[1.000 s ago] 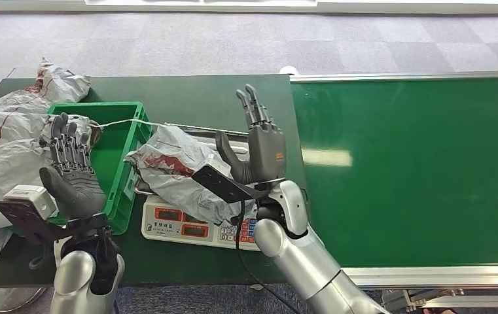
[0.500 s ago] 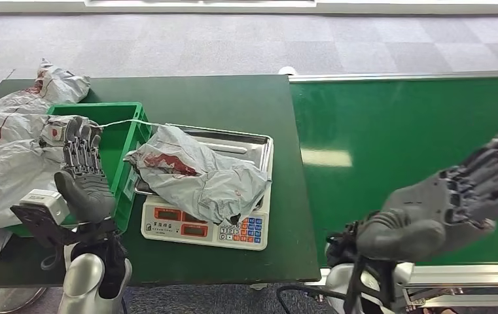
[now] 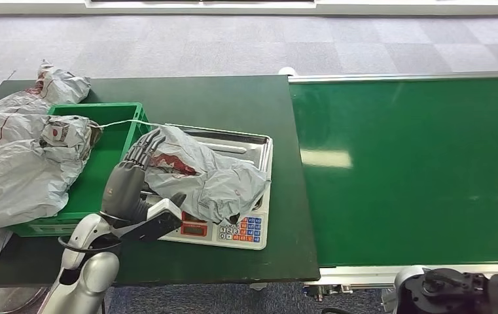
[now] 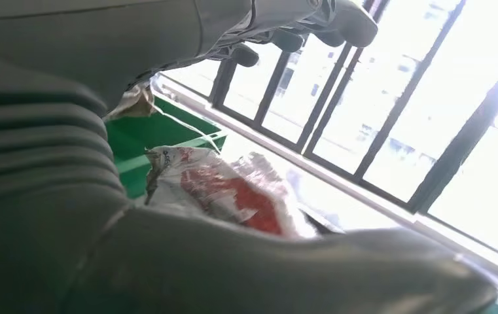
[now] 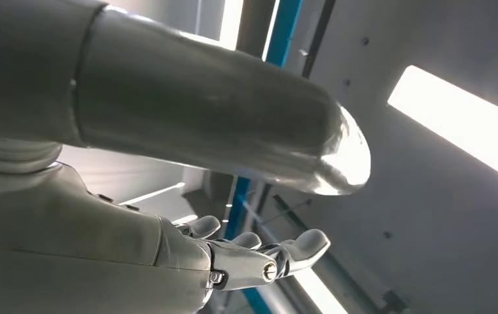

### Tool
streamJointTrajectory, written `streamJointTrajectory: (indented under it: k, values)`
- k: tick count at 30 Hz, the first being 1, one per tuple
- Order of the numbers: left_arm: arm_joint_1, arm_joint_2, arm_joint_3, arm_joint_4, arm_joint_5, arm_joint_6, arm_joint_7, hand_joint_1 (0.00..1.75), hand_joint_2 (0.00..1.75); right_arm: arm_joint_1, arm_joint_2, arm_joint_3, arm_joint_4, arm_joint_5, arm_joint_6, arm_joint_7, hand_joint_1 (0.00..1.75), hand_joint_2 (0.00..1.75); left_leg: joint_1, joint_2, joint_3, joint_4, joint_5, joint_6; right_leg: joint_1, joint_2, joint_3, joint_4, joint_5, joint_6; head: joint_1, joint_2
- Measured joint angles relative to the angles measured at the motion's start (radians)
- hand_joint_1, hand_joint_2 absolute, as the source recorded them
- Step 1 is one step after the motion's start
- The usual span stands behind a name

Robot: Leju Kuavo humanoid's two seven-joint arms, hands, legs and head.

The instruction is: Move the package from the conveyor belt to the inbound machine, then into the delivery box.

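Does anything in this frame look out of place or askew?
Yes. The grey package lies crumpled on the scale, spilling over its steel tray toward the green crate and covering part of the display panel. Several more grey bags are heaped over the crate's far side. The left hand reaches toward the package.

Right half of the head view — the green conveyor belt (image 3: 416, 163) lies bare, open for passing. At centre the crumpled package (image 3: 200, 173) covers the scale's steel tray (image 3: 256, 144). At left, grey bags (image 3: 17, 163) crowd the green crate (image 3: 112, 154) — little room there.
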Motion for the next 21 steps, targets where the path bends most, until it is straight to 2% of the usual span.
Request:
streamJointTrajectory:
  k: [3,7,10,15,21]
  values:
    - [-0.038,0.09,-0.048,0.064,-0.071,-0.036,-0.016,0.0,1.75,0.008,-0.001,-0.014,0.012,-0.029,0.001,-0.001,0.0,0.0,0.0,0.001,0.0,0.0,0.001,-0.001,0.0,0.001,0.0,0.0,0.001,-0.001,0.0,0.0]
    - [-0.078,0.227,-0.152,0.124,-0.179,-0.112,-0.065,0.0,1.75,0.016,-0.009,-0.017,0.041,-0.05,0.001,-0.001,0.0,0.0,0.001,0.002,0.0,0.0,0.001,-0.002,0.001,0.002,-0.001,0.001,0.001,-0.002,0.0,0.0]
    - [-0.098,0.315,-0.22,0.155,-0.204,-0.15,-0.091,0.0,1.75,0.026,-0.019,-0.021,0.061,-0.071,0.001,-0.001,0.0,0.0,0.001,0.002,0.0,0.0,0.001,-0.002,0.001,0.003,-0.001,0.001,0.001,-0.002,0.0,0.0]
    - [-0.131,0.41,-0.307,0.177,-0.205,-0.186,-0.102,0.0,1.75,0.032,-0.028,-0.023,0.094,-0.097,0.001,-0.001,0.0,0.0,0.001,0.002,0.0,0.0,0.001,-0.002,0.001,0.003,-0.001,0.001,0.001,-0.002,0.0,0.0]
    - [-0.161,0.469,-0.377,0.188,-0.203,-0.194,-0.107,0.0,1.75,0.037,-0.031,-0.023,0.123,-0.105,0.002,-0.001,0.0,0.0,0.001,0.002,0.0,0.0,0.001,-0.002,0.001,0.002,0.0,0.001,0.001,-0.002,0.0,0.0]
